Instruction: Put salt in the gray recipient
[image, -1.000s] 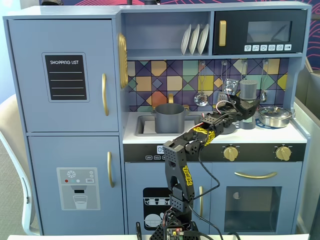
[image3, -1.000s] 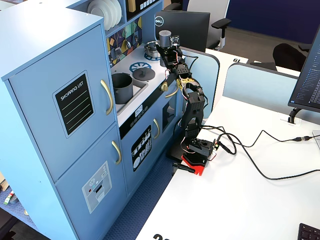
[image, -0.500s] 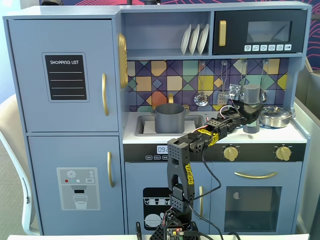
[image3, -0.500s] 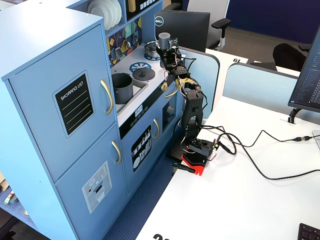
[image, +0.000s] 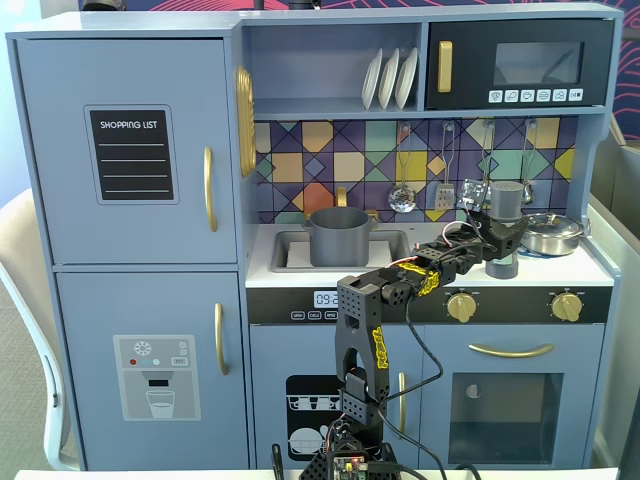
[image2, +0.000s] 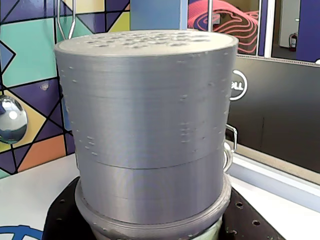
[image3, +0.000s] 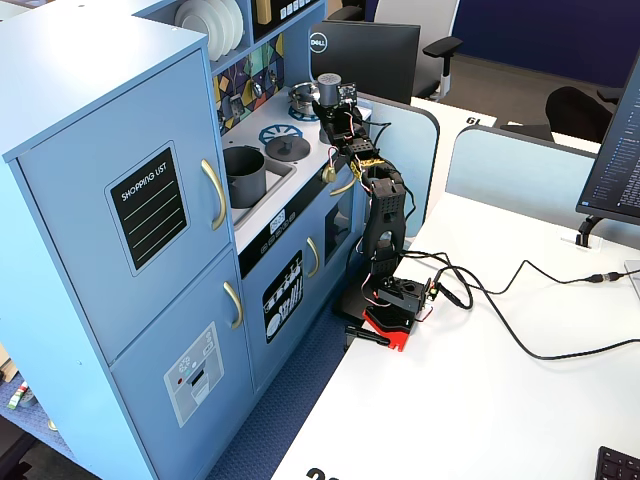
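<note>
Sitting in the sink at the counter's left, the gray recipient is a matte, wide cylinder. At the right, on the stovetop, the salt, a slim dark-gray cylinder with a perforated top, stands upright, gripped by the gripper closed around it.

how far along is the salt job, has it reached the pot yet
Done: the gripper looks closed around the salt at the stove on the right in a fixed view. In hand: whether it's lifted is unclear. Left: carrying it to the gray pot in the sink.
</note>
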